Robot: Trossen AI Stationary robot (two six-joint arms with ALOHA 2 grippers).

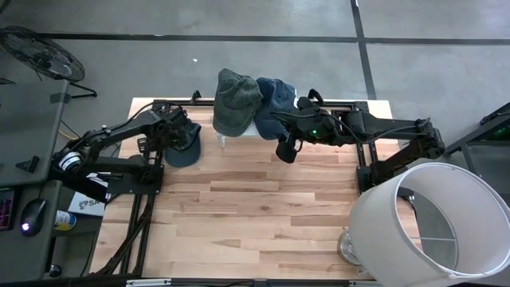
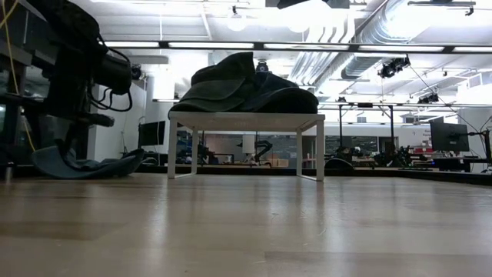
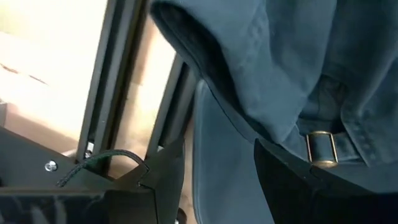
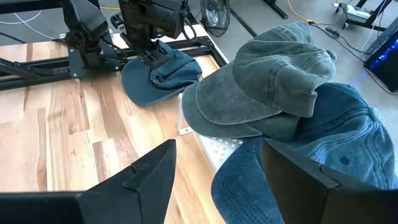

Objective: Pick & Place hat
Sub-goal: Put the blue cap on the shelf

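While the left gripper (image 1: 188, 135) is pressing down on the dark blue cap (image 1: 182, 150) lying on the wooden worktop (image 1: 255, 215), its jaws are still part open at the crown fabric by the buckle strap (image 3: 321, 147). Beside it, the little white stand (image 2: 246, 121) is carrying a green cap (image 1: 235, 100) and a blue denim cap (image 1: 275, 96). The right gripper (image 1: 285, 150) is hovering just off the stand, jaws spread wide, holding nothing.
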